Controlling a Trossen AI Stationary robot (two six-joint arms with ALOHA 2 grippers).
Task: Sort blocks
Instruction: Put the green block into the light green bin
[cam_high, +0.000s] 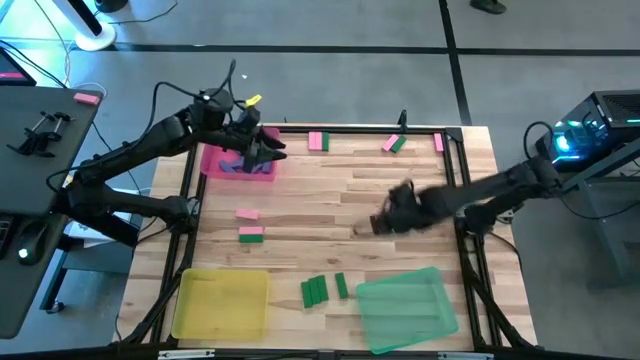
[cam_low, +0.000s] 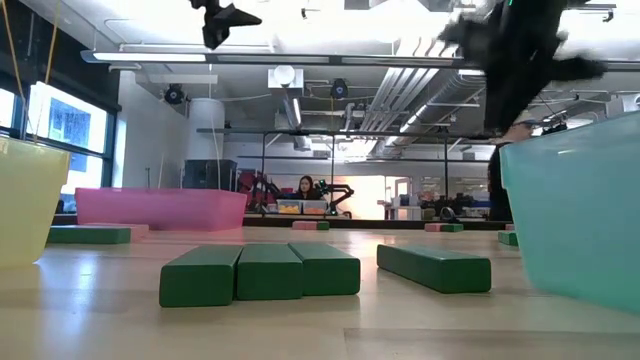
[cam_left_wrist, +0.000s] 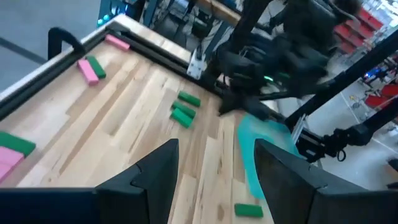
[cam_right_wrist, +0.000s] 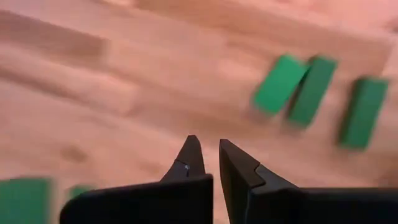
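right gripper mid-surface, fingers clenched, nothing held. Nearest targets: green blocks at its 7 o'clock in the high view, long axes roughly 12–6, just beside the green tray. Right arm is the nearer one. left gripper over the pink tray, fingers parted, empty. Visible count: about 5 green, 5 pink blocks; trays: 1 pink, 1 yellow, 1 green

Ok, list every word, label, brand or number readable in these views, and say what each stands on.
No readable text in any view.
The blocks and the pink tray, yellow tray and green tray are plain.
Lit shapes in the room behind the table, low view: too small and blurred to read.
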